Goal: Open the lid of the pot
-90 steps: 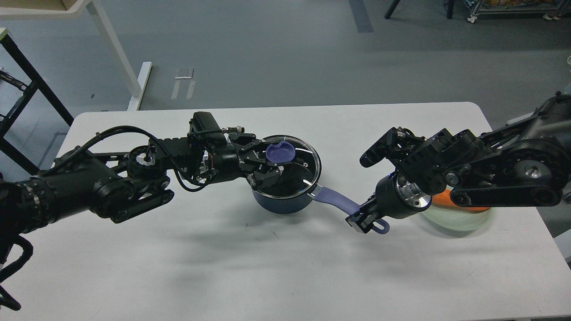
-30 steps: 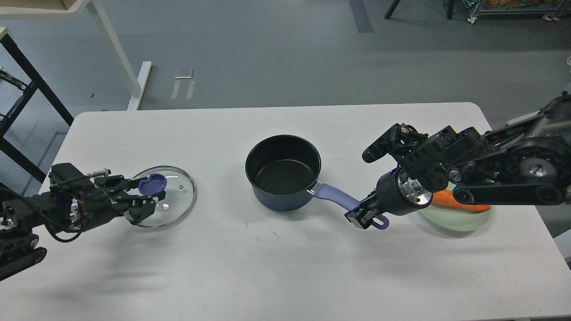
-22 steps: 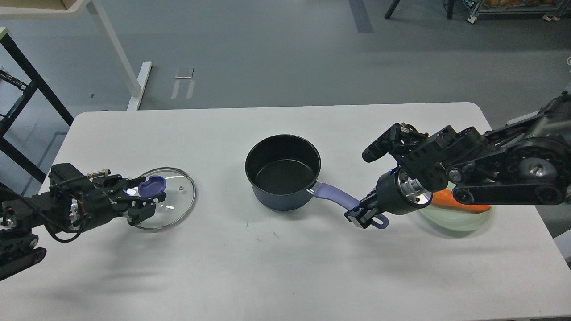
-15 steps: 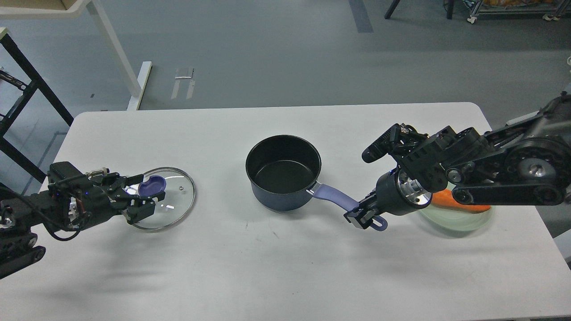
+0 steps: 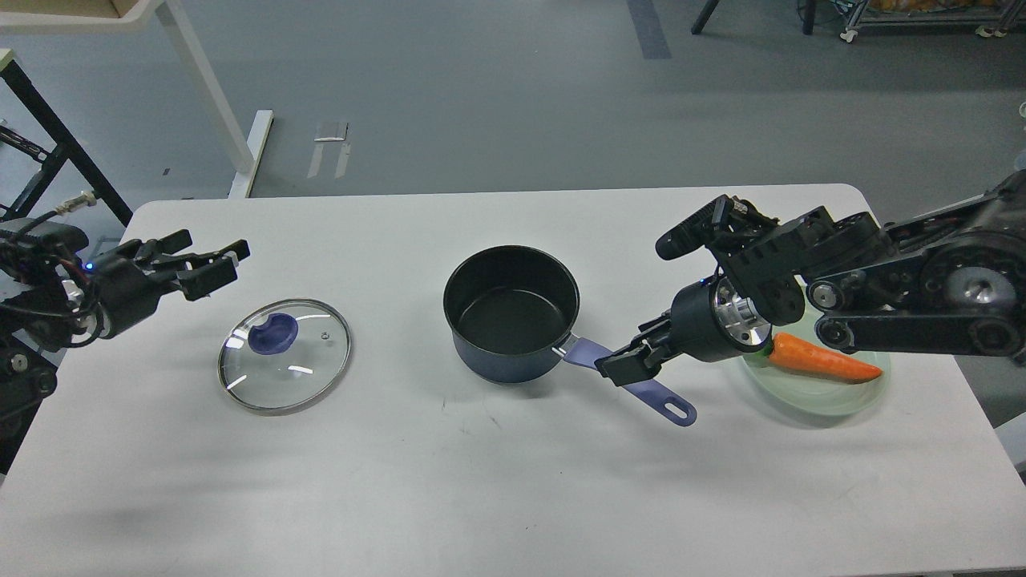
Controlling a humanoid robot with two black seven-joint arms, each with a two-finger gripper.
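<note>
The pot (image 5: pixel 510 314), dark navy with a black inside, stands uncovered in the middle of the table. Its lavender handle (image 5: pixel 661 401) points to the front right. The glass lid (image 5: pixel 285 354) with its purple knob (image 5: pixel 272 332) lies flat on the table to the left of the pot. My left gripper (image 5: pixel 210 260) is open and empty, raised behind and to the left of the lid. My right gripper (image 5: pixel 624 366) is over the middle of the handle; its dark fingers cannot be told apart, and I cannot tell whether they touch the handle.
A pale green glass plate (image 5: pixel 834 397) with a carrot (image 5: pixel 817 361) sits at the right, partly under my right arm. A white table frame (image 5: pixel 208 96) and a black stand (image 5: pixel 48 136) are on the floor beyond the table's far left.
My left gripper let go of the lid's knob and rose back and to the left; the lid stays flat. My right gripper moved from the handle's end toward the pot, baring the end hole.
</note>
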